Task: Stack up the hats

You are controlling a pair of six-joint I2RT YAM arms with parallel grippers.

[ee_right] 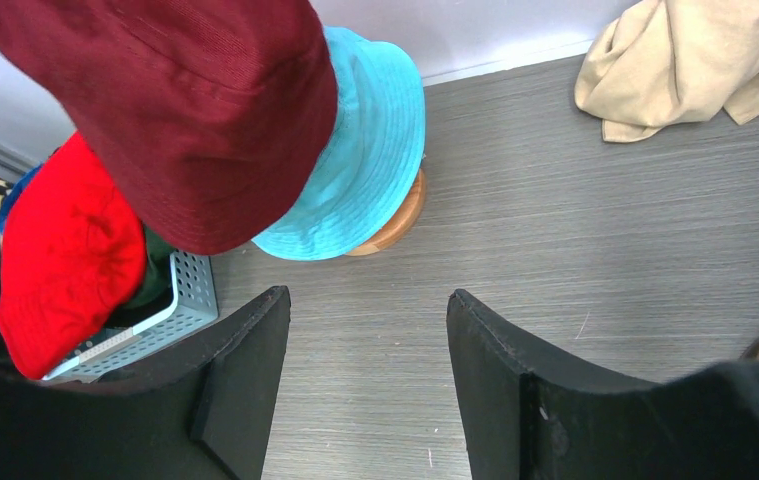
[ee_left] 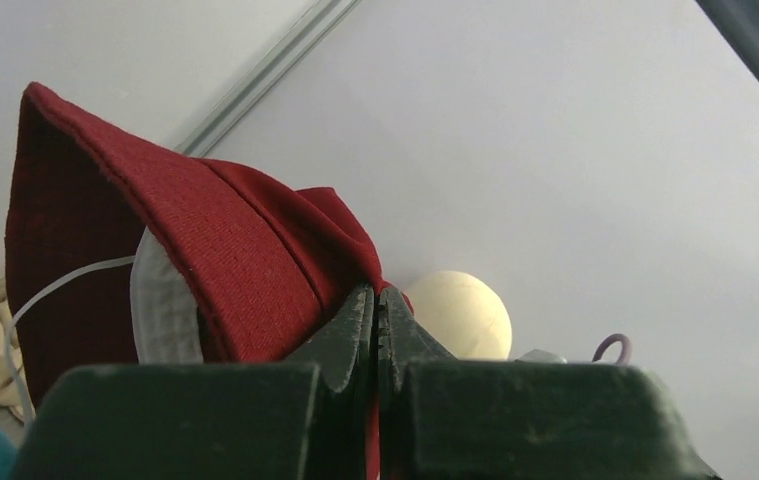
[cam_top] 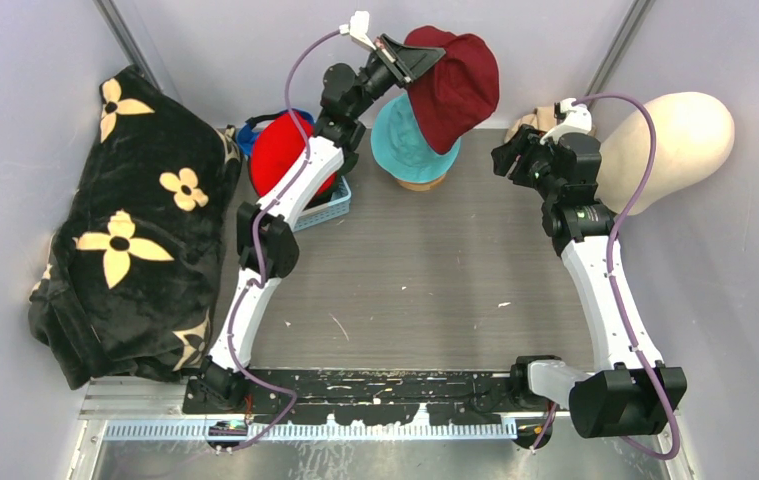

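Note:
My left gripper point(cam_top: 423, 58) is shut on the brim of a dark red bucket hat point(cam_top: 460, 85) and holds it in the air above and just right of a teal bucket hat point(cam_top: 407, 140). The teal hat sits at the back centre on an orange-brown rim point(cam_top: 423, 183). In the left wrist view the jaws point(ee_left: 376, 295) pinch the red fabric point(ee_left: 225, 260). My right gripper point(cam_top: 505, 160) is open and empty, right of the teal hat point(ee_right: 355, 170); its own view point(ee_right: 367, 300) shows the dark red hat point(ee_right: 185, 100) overhead.
A light blue basket point(cam_top: 327, 208) at the back left holds a bright red hat point(cam_top: 280, 150), a blue cap point(cam_top: 253, 130) and something dark green point(ee_right: 155, 275). A cream head form point(cam_top: 675, 140) and a beige cloth point(ee_right: 695, 60) are at the back right. A black flowered blanket point(cam_top: 135, 230) lies on the left.

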